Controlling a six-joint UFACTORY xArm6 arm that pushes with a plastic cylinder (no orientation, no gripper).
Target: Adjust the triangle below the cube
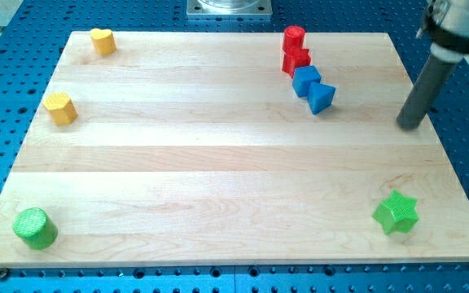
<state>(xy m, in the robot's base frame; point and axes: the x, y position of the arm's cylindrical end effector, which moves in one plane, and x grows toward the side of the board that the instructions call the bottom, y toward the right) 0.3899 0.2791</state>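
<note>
The big pale wooden worktop (218, 171) fills the frame. My tip (409, 126) of the dark rod sits at the right, apart from the blocks. There are no fingers. The blue triangle block (322, 98) touches the blue cube (305, 80) just above it, upper right.

The pale wooden board (218, 163) carries a yellow heart (103, 41) and a yellow block (59, 108) at the view's left, a green cylinder (35, 227) bottom left, and a green star (396, 212) bottom right. Near the top, a red cylinder (294, 37), red block (297, 60), blue cube (305, 80) and blue triangle (322, 98) run in a touching chain.
</note>
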